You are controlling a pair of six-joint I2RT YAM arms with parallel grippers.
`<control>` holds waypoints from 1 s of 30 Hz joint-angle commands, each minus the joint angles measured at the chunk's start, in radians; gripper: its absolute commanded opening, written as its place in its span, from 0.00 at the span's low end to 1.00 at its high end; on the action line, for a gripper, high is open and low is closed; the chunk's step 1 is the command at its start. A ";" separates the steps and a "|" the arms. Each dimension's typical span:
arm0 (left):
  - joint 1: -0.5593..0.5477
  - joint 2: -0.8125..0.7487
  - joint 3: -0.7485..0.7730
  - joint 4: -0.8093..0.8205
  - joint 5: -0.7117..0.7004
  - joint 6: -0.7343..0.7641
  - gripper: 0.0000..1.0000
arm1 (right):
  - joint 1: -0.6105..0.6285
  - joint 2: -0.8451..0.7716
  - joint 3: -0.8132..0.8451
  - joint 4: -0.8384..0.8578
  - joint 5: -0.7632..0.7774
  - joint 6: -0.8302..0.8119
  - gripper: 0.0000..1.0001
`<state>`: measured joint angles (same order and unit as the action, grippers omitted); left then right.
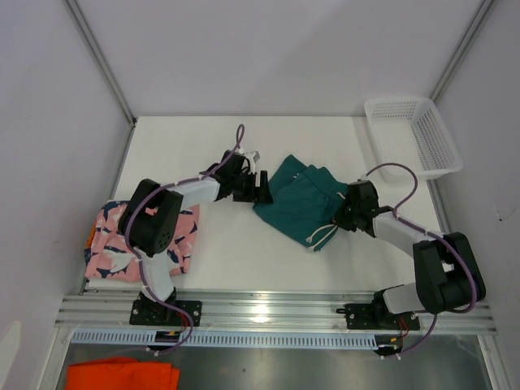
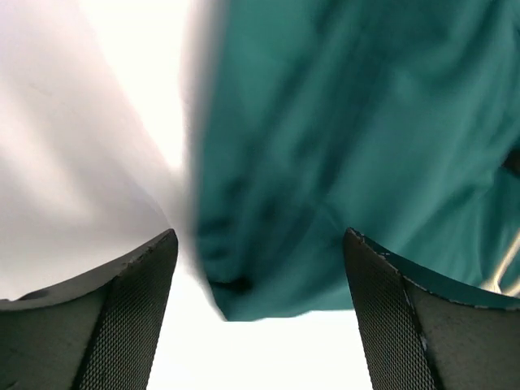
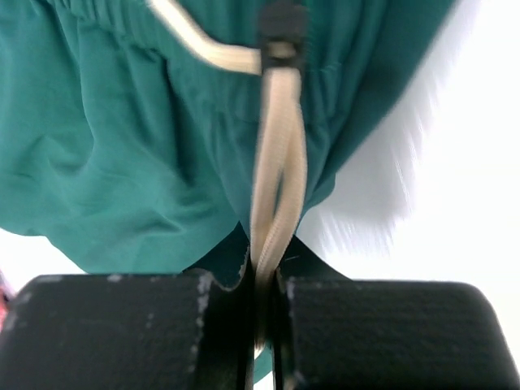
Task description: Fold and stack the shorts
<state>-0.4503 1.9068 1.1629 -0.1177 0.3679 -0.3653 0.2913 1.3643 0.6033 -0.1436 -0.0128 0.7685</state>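
**Top external view: teal shorts lie between the two pincers**

Top external view: the teal shorts point(image 1: 296, 199) lie crumpled on the white table point(image 1: 203, 146), right of centre. The left gripper point(image 1: 262, 187) sits at their left edge. The right gripper point(image 1: 343, 218) is at their right side, near the cream drawstring point(image 1: 319, 237) that trails off the near corner. The pink shark shorts point(image 1: 110, 244) lie flat at the table's left edge, partly hidden by the left arm and well apart from the teal pair. A white mesh basket point(image 1: 439, 150) stands at the far right corner. An orange cloth point(image 1: 122, 375) lies below the near rail. Bare tabletop runs from the teal shorts back to the rear wall and forward to the rail, and side walls close in on the left and right.

Left wrist view: this shows what the overhead view cannot. The left fingers point(image 2: 138, 317) stand wide apart, with the blurred corner of the teal hem in the gap. It touches neither pad as far as can be seen. White table shows on the left.

Right wrist view: only here is the grip plain. The right fingers point(image 3: 122, 333) are pressed together and clamp the drawstring loop. Teal fabric bunches just above the pinch, and a dark fold sits right at it.
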 commanded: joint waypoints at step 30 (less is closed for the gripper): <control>0.001 0.048 0.195 -0.082 0.020 -0.027 0.99 | -0.027 0.183 0.158 -0.005 -0.305 -0.410 0.08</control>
<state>-0.4450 1.9465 1.3407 -0.1955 0.3077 -0.4183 0.2642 1.5303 0.7319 -0.1520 -0.2905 0.3828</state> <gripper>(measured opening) 0.990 0.085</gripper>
